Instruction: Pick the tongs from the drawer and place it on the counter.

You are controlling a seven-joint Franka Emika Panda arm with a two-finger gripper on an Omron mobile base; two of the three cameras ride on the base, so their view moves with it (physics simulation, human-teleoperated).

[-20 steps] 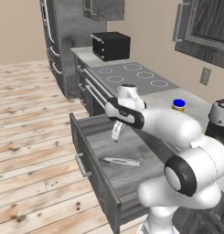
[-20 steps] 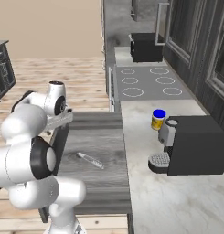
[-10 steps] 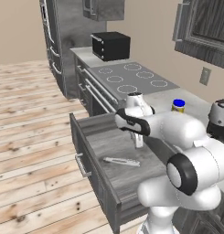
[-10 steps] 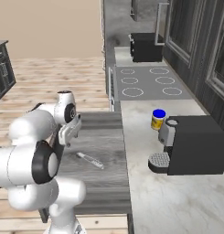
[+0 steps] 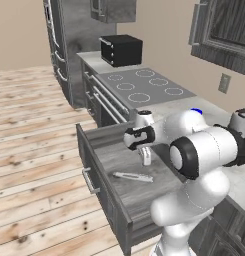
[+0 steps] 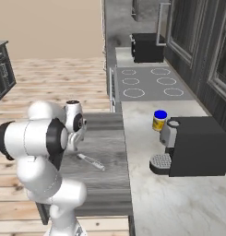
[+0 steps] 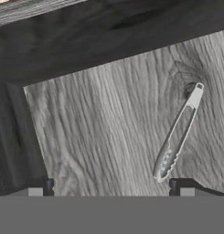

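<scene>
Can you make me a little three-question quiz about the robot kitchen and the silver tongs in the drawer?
1. True or false: the slim silvery-grey metal tongs lie flat on the floor of the open dark grey woodgrain drawer.
2. Which thing stands on the light grey marbled counter beside the black coffee machine? A) red kettle B) yellow jar with a blue lid C) green bowl
3. Fill in: the gripper hangs over the drawer with its fingers ____ and nothing between them.

Key: 1 true; 2 B; 3 open.
</scene>
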